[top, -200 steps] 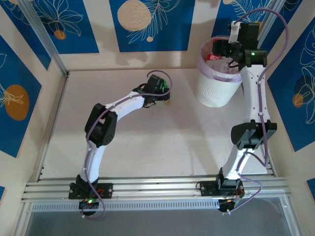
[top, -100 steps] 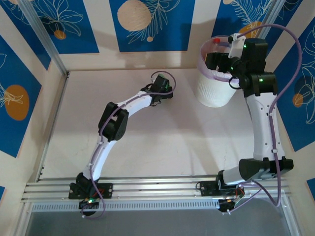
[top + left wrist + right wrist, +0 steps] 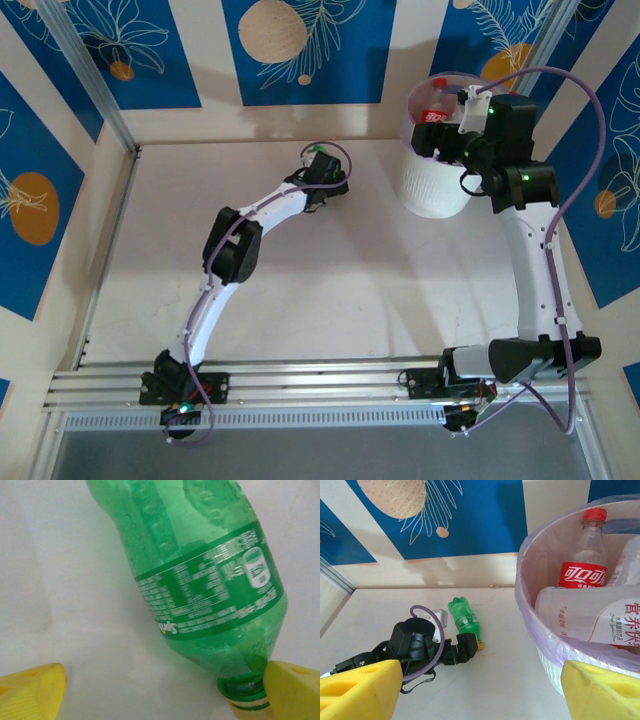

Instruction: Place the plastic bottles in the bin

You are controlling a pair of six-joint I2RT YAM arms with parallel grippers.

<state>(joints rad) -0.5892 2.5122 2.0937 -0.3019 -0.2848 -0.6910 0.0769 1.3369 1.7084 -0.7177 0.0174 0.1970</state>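
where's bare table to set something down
Bare white tabletop between the left arm and right arm, and left of the left arm. Crowded: inside the tall white round plastic bin, among clear plastic bottles.

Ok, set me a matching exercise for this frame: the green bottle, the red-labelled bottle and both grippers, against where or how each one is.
Things:
1. green bottle
2. red-labelled bottle
3. left gripper
4. right gripper

Place or state:
A. open and empty, by the rim of the bin
B. lying on the table
C. upright inside the bin
D. open, at the cap end of a bottle

Pairs: 1-B, 2-C, 3-D, 4-A
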